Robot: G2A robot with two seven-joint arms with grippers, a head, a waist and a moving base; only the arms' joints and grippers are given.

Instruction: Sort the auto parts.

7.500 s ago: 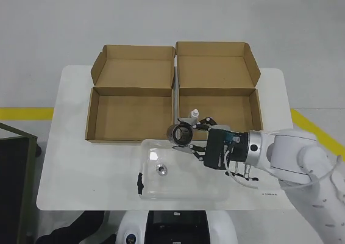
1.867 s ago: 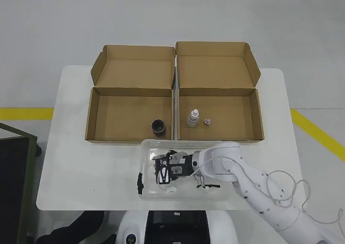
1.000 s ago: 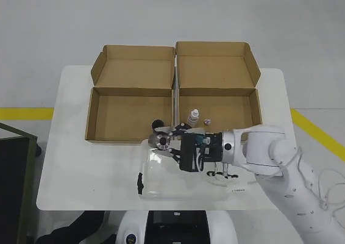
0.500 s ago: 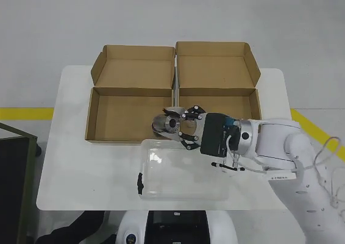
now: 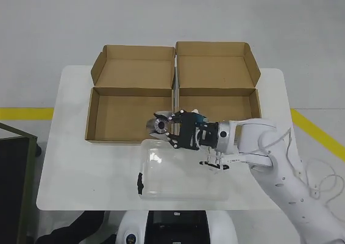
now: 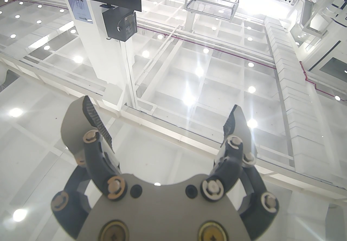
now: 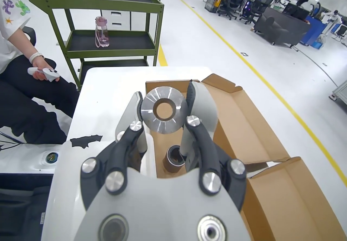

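One silver ring (image 7: 173,121) is pinched by its rim in the right gripper (image 7: 164,98) over the near right corner of the box (image 5: 124,116) by the table's (image 5: 69,171) left edge, above the dark sleeve (image 7: 174,162) lying there, probably so like parts group; left gripper (image 6: 162,117) spread, empty.

Two boxes stand side by side along the far edge of the table (image 5: 69,152), their inner walls touching. The left box (image 5: 124,116) lies toward the far left corner and the right box (image 5: 233,107) toward the far right corner. The container (image 5: 184,183) sits at the near edge, in front of the seam between the boxes. A small piece (image 5: 139,182) lies at its left wall. The right gripper (image 5: 160,126) is above the left box's near right corner, with the disc (image 7: 164,110) between its fingers. The sleeve (image 7: 174,159) stands inside that corner, below the disc.
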